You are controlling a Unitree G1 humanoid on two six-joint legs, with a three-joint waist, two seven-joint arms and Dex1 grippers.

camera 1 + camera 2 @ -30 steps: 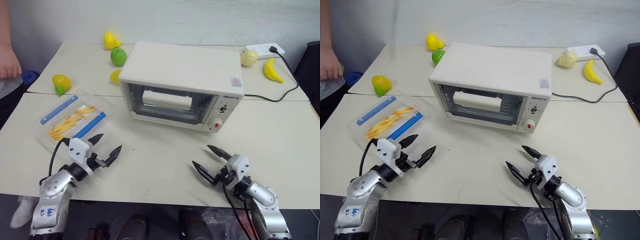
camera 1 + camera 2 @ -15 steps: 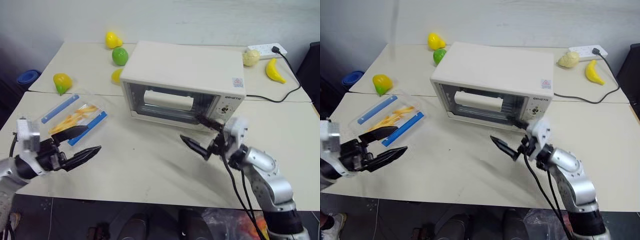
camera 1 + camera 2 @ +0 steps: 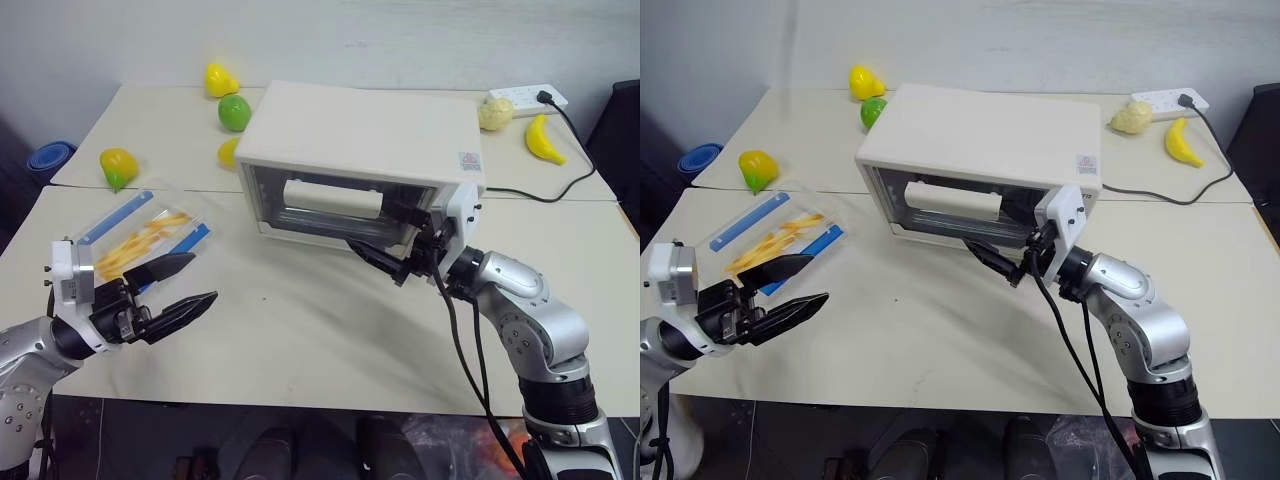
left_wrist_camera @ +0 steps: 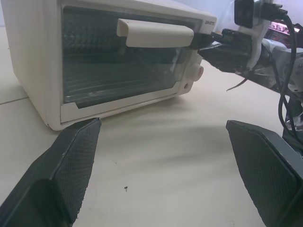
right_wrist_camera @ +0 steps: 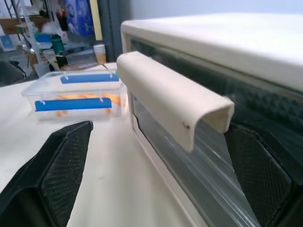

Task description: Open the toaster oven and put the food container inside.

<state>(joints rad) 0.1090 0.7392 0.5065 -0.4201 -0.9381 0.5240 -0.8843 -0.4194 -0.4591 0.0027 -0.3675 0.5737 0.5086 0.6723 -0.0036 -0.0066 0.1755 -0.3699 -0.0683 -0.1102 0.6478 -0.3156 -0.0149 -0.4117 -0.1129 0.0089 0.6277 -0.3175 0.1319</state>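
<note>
- The toaster oven (image 3: pixel 360 165) sits mid-worktop (image 3: pixel 300 340) with its glass door shut, and the white bar handle (image 5: pixel 170 97) runs across the top of the glass.
- The right claw (image 3: pixel 385 240) is up at the oven front, near the right end of that handle. Its fingers are spread wide, one on either side of the bar in the right wrist view, nothing gripped.
- The left claw (image 3: pixel 180 285) is held well above the worktop's near left part, also wide open and empty, pointing across toward the oven.
- The food container (image 3: pixel 140 235) lies flat on the worktop left of the oven, just beyond the left claw, lid on, fries showing through.
- Toy fruit is scattered along the back: a green apple (image 3: pixel 235 112) and a banana (image 3: pixel 543 137).
</note>
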